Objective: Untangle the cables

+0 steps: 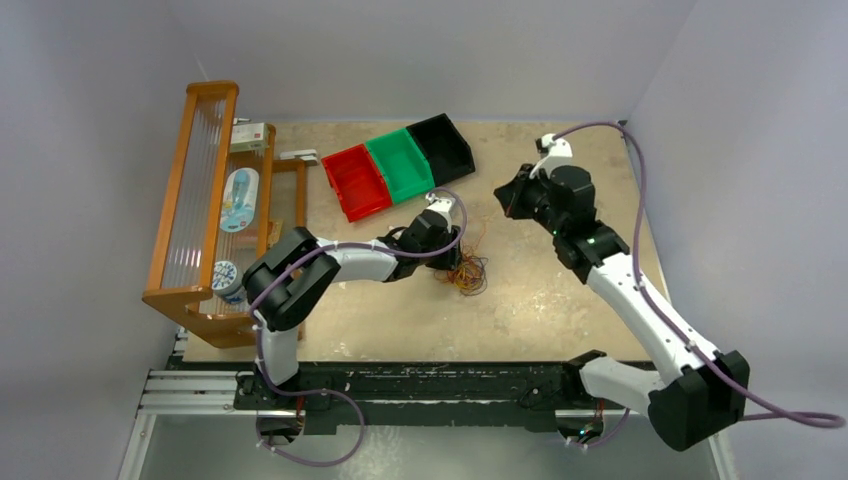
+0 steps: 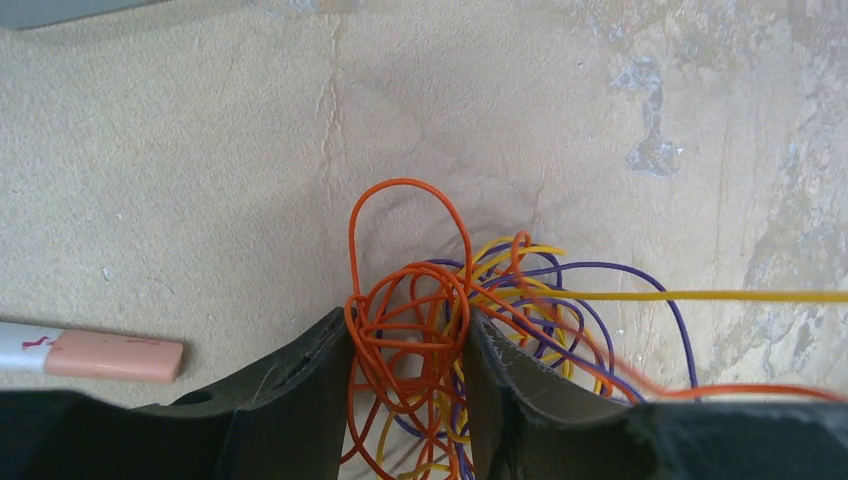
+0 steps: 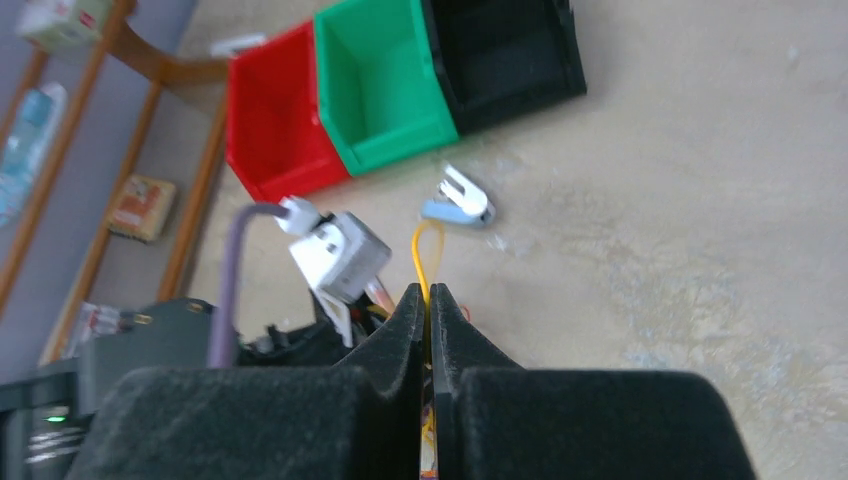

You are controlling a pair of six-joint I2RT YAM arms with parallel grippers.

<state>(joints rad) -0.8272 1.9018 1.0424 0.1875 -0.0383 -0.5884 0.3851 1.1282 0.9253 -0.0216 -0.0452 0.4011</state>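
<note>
A tangle of orange, yellow and purple cables (image 1: pixel 468 272) lies mid-table. My left gripper (image 1: pixel 452 262) is down on it. In the left wrist view its jaws (image 2: pixel 408 325) are closing on a bunch of orange loops (image 2: pixel 352 240), which press against both fingers. Purple loops (image 2: pixel 620 266) spread to the right. A taut yellow cable (image 2: pixel 720 296) runs straight off to the right. My right gripper (image 1: pixel 507 195) is raised to the right of the tangle. In the right wrist view it (image 3: pixel 428 292) is shut on a yellow cable (image 3: pixel 421 270) that loops out above the fingertips.
Red (image 1: pixel 355 180), green (image 1: pixel 400 163) and black (image 1: pixel 443 147) bins stand behind the tangle. A wooden rack (image 1: pixel 200 200) runs along the left edge. A white and pink stick (image 2: pixel 110 357) lies left of the left gripper. A small blue and white clip (image 3: pixel 455 205) lies near the bins.
</note>
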